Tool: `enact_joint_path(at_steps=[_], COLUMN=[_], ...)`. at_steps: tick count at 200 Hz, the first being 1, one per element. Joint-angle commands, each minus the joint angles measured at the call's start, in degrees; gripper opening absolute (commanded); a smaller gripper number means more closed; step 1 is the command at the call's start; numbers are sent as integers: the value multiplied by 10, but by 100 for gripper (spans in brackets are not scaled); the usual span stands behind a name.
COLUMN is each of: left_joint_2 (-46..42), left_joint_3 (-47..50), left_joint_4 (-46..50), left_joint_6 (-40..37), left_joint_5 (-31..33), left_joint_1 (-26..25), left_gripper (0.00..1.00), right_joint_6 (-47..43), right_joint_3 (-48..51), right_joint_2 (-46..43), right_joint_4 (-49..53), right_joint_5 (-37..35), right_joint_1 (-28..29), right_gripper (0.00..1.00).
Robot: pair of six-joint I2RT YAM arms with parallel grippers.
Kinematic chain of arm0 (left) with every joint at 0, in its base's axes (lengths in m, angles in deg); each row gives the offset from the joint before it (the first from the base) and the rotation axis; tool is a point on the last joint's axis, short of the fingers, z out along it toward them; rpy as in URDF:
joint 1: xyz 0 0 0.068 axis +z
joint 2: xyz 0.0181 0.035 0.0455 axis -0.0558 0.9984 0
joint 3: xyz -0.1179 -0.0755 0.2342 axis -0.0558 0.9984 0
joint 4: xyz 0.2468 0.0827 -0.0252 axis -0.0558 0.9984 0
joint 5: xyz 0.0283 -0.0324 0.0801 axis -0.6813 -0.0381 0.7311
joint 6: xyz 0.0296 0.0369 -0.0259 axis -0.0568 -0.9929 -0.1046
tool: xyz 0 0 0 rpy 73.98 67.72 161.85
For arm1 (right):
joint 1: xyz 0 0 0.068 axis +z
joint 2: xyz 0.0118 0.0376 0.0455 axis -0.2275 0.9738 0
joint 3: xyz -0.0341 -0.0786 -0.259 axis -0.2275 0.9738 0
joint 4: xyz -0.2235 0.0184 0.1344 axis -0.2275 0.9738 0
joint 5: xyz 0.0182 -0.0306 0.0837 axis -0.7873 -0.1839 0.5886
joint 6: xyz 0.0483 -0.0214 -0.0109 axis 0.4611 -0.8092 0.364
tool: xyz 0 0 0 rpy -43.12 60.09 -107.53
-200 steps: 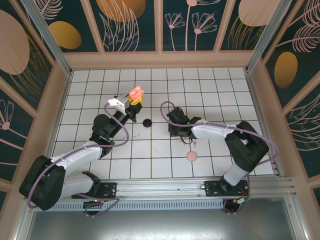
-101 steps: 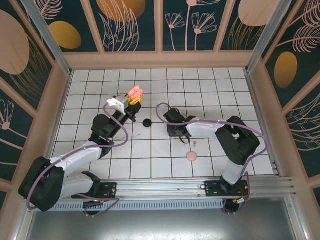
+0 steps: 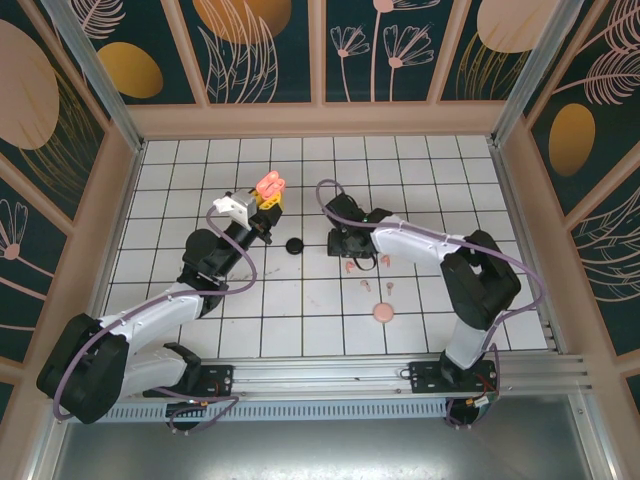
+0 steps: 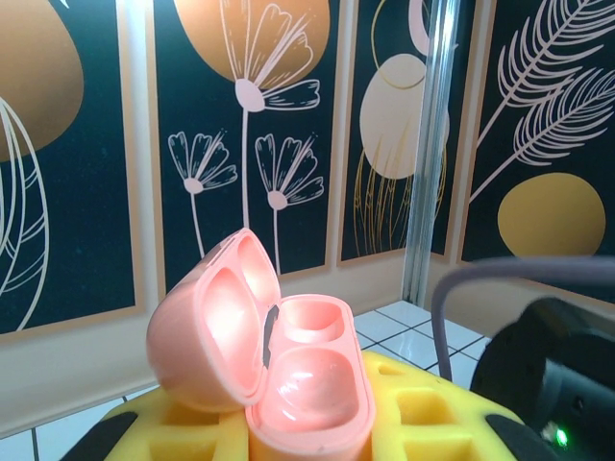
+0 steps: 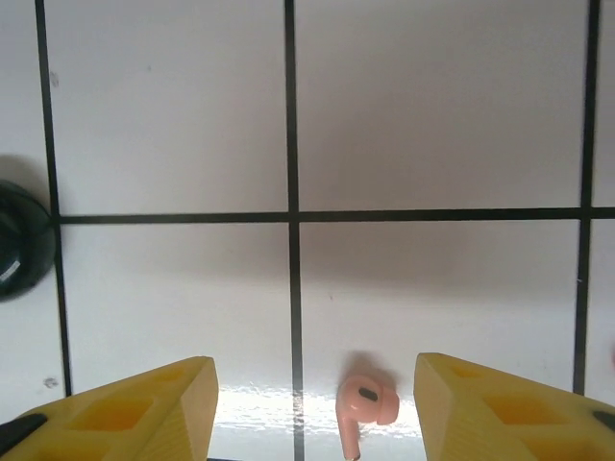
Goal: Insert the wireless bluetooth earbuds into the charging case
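Note:
The pink charging case (image 4: 309, 384) stands with its lid (image 4: 207, 322) swung open and both wells bare. My left gripper (image 4: 307, 427) is shut on its base between yellow pads, and holds it raised over the back-left tiles (image 3: 272, 187). My right gripper (image 3: 344, 250) is open, low over the middle of the floor. One pale pink earbud (image 5: 363, 408) lies flat on the tile between its yellow fingers (image 5: 144, 408), touching neither. Several more pink earbuds (image 3: 367, 286) lie scattered on the tiles just right of and nearer than that gripper.
A black rounded case (image 3: 294, 245) sits on the floor between the two grippers, and its edge shows at the left of the right wrist view (image 5: 14, 240). A closed pink round case (image 3: 382, 313) lies nearer the front. Patterned walls enclose the tiled floor (image 3: 450, 180).
My right gripper's fingers have spread apart and the arm has shifted slightly left and away, uncovering pink earbuds on the tiles. The left gripper holds the case as before.

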Motion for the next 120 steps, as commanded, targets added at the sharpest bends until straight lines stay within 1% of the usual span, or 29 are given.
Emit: enact_joint_path(at_steps=[1,10,25,66,120], left_joint_2=[2,6,12,22,19], left_joint_3=[2,0,-1,-3,3], left_joint_4=[-32,-35,-40,-48,-53], left_joint_6=[-7,-6,-4,-1,-1], left_joint_5=[1,-1,-3,-8,-6], left_joint_1=[-3,-3,-3,-3,-3], left_gripper=[0,0,0,0,0], right_joint_6=[39,41,42,34,34], right_joint_3=[-1,11,15,-19,-44], right_joint_2=[-25,-28,-23,16,63], right_joint_4=[69,62,67,96,106], right_joint_5=[80,124,154,167,154], right_joint_1=[-38,-58,-72,-70,-59], right_gripper=[56,55,52,51,50])
